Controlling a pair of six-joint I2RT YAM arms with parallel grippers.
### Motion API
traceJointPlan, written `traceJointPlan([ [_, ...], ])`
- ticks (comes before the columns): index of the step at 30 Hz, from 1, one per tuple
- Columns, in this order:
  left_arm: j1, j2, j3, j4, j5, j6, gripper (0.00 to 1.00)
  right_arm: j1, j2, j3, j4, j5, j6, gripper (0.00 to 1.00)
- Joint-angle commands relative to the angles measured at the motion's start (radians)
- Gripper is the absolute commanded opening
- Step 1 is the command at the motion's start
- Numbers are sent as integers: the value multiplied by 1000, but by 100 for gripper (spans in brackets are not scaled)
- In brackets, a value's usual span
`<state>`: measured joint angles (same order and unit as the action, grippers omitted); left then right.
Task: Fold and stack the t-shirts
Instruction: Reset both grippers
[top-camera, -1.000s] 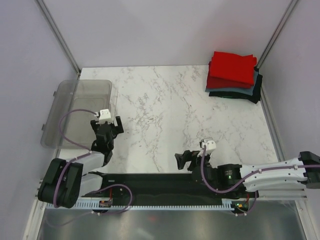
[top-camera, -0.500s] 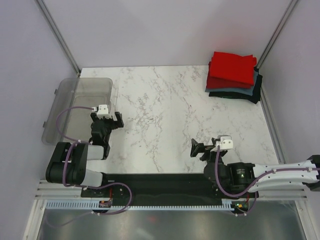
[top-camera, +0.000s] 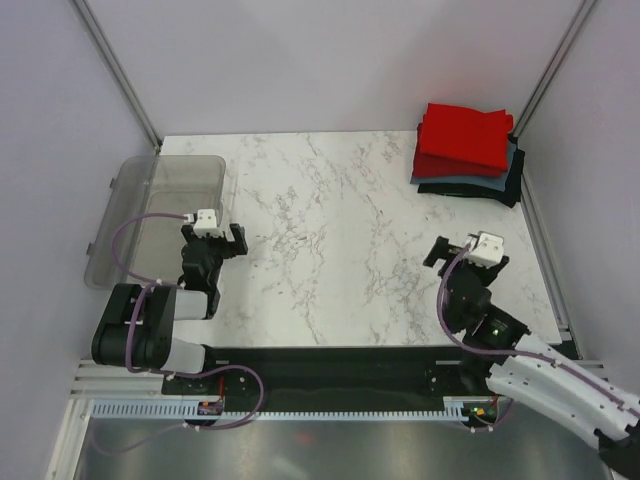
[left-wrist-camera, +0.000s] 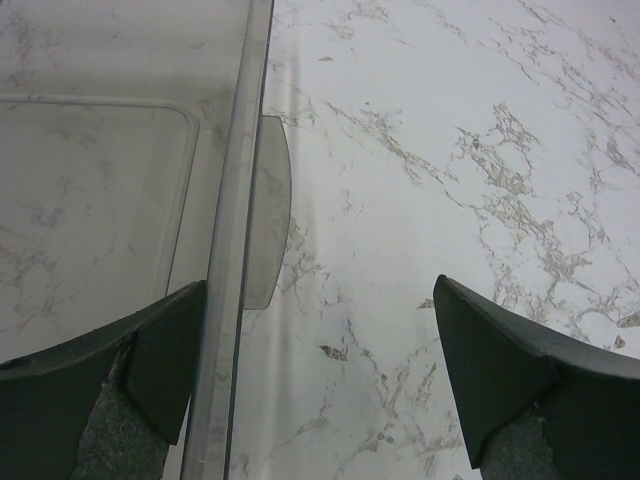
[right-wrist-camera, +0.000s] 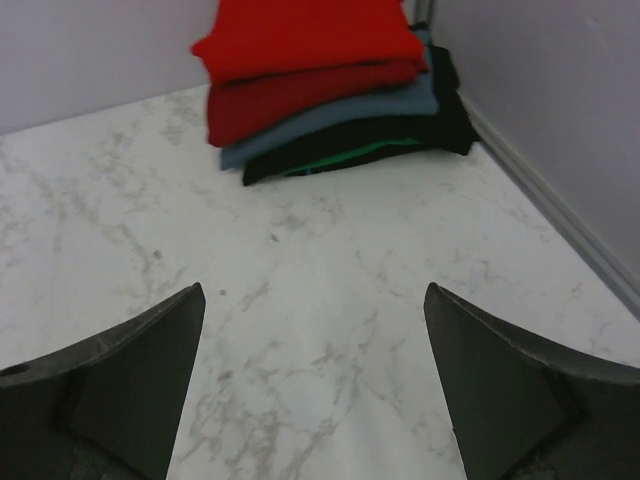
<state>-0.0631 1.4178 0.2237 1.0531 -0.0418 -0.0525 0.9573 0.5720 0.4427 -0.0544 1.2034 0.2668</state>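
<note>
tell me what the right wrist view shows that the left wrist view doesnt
Only the right wrist view: the stack of folded t-shirts, with two red ones on top, a grey-blue one beneath and a black one at the bottom, close to the wall.
Only the left wrist view: the clear grey bin, its rim passing just inside one finger, with a handle tab on its side.
Both: the marble table and each arm's own gripper, the right gripper and the left gripper, open and holding nothing.
</note>
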Motion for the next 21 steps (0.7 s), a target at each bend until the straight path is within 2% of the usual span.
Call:
traceJointPlan([
  [1, 5, 10, 3, 65, 22, 51, 100, -318, 62, -108, 275, -414, -166, 98],
  [2, 5, 12, 2, 68, 22, 51, 100, -397, 115, -110, 289, -479, -164, 98],
  [3, 5, 10, 2, 67, 20, 51, 100, -539, 174, -101, 319, -525, -155, 98],
  [4, 5, 12, 2, 67, 22, 51, 100, -599, 284, -99, 341, -588, -109, 98],
  [6, 5, 10, 2, 67, 22, 51, 100, -678, 371, -95, 424, -598, -92, 98],
  [8, 5, 10, 2, 70, 22, 51, 100, -706, 459, -104, 502, -530, -135, 98],
  [9, 5, 12, 3, 70, 22, 51, 100, -713, 489, -140, 645, -521, -158, 98],
  [11, 5, 12, 2, 68, 22, 51, 100, -735, 601, -176, 858, -560, -176, 98],
  [14, 5, 10, 2, 68, 22, 51, 100, -781, 776, -223, 1063, -605, -184, 97],
  [16, 5, 10, 2, 68, 22, 51, 100, -818, 798, -200, 1071, -661, -152, 96],
  [18, 5, 12, 2, 68, 22, 51, 100, -851, 841, -228, 1169, -714, -121, 93],
  [19, 5, 10, 0, 68, 22, 51, 100, -858, 889, -237, 1252, -758, -135, 89],
  [20, 5, 12, 2, 68, 22, 51, 100, -862, 882, -234, 1213, -827, -155, 88],
  [21, 5, 10, 2, 70, 22, 51, 100, -861, 891, -242, 1249, -911, -196, 88],
])
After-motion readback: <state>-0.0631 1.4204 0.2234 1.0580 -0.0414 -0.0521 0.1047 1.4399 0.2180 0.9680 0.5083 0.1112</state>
